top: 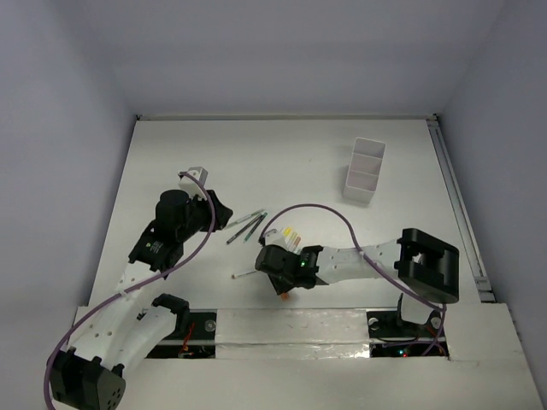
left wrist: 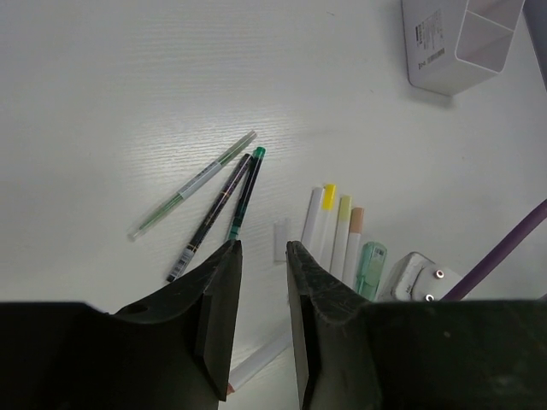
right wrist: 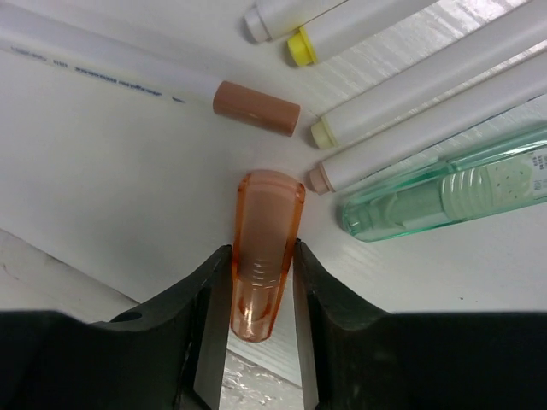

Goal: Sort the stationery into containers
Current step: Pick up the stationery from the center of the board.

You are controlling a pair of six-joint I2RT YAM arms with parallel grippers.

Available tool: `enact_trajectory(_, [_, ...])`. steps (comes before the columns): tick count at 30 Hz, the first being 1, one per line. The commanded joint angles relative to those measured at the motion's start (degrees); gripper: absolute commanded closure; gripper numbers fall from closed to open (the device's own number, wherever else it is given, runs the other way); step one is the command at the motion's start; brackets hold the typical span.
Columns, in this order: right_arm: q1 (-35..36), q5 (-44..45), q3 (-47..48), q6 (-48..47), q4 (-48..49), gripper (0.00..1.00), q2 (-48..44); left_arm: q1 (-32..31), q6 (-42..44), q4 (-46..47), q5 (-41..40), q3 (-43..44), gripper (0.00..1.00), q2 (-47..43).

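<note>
The right gripper (right wrist: 261, 256) pinches the orange piece (right wrist: 267, 213). From above, the white box (top: 360, 193) sits at one o'clock from it, nearer this arm. The left gripper (left wrist: 261, 249) gapes slightly, empty.

That orange piece (right wrist: 267, 213) is see-through plastic, really glossy, with little moulded ridges on it. The green piece (right wrist: 444, 192) is the same clear shiny stuff. The white markers (right wrist: 436, 77) look like smooth satin plastic, and the brown cap (right wrist: 256, 107) is duller. The fingers (right wrist: 203, 342) on the right gripper (right wrist: 261, 254) are matt black plastic with a faint sheen. The table (left wrist: 128, 85) is white with a fine grain, probably laminate, but it's hard to tell. The container (left wrist: 461, 43) is smooth white plastic.
</note>
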Motion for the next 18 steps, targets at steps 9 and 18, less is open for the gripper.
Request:
enact_trajectory(9, [2.9,4.8,3.2,3.1,-8.9,0.84,-9.4,-0.2,0.4,1.6,0.6,1.5,0.74,-1.5])
enact_trajectory(18, [-14.5,19.6,0.0,-9.3,10.3,0.87,-23.9,-0.2,0.5,2.2,1.8,1.2,0.72,-3.2])
